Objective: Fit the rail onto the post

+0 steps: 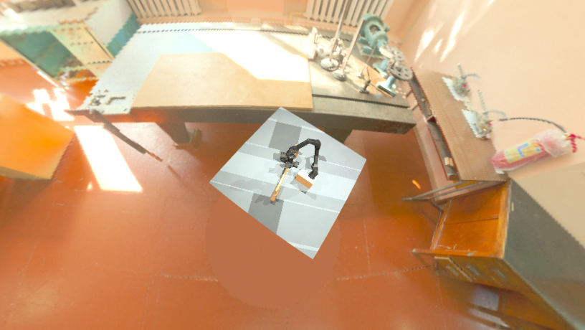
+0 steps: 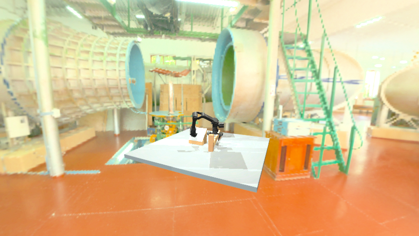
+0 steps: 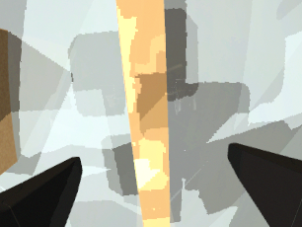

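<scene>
The long wooden rail [image 1: 279,185] [image 3: 153,54] runs slanting across the table. An upright wooden block [image 1: 273,199] [image 2: 210,142], seemingly the post, stands at one end of it. Another wooden block [image 1: 297,152] shows at the other end, partly hidden by the arm; it looks like the low footboard. My gripper [image 1: 289,165] [image 3: 156,157] is open and empty, pointing down above the rail near this second block. In the wrist view the rail runs between the wide-set fingertips, touching neither. The pegs, holes and bracket cannot be made out.
A wooden box [image 1: 304,181] [image 2: 197,142] with a white top stands beside the rail, at the arm's base. A brown wooden side [image 3: 6,113] shows at the left of the wrist view. The pale table [image 1: 315,229] [image 2: 187,161] ends in straight edges all round.
</scene>
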Tool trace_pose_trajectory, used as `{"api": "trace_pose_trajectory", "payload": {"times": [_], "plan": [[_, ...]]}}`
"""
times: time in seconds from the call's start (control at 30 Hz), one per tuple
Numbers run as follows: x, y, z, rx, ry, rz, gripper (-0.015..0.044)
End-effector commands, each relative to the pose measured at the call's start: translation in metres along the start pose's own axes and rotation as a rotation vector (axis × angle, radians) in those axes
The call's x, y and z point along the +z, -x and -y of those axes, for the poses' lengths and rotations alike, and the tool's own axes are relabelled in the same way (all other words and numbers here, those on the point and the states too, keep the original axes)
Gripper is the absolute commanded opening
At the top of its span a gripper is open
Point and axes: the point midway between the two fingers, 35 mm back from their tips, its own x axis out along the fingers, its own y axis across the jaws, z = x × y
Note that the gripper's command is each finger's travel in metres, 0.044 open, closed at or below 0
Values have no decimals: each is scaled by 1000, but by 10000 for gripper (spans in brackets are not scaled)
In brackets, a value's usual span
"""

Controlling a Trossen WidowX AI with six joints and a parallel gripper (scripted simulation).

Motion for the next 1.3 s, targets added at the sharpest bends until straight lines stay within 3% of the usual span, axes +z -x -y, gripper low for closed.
{"api": "trace_pose_trajectory", "payload": {"times": [0.0,0.77,1.27], "plan": [[0,-7,0,-1,8,-6,440],[-1,-40,-3,0,8,-10,440],[-1,-40,-3,0,8,-10,46]]}}
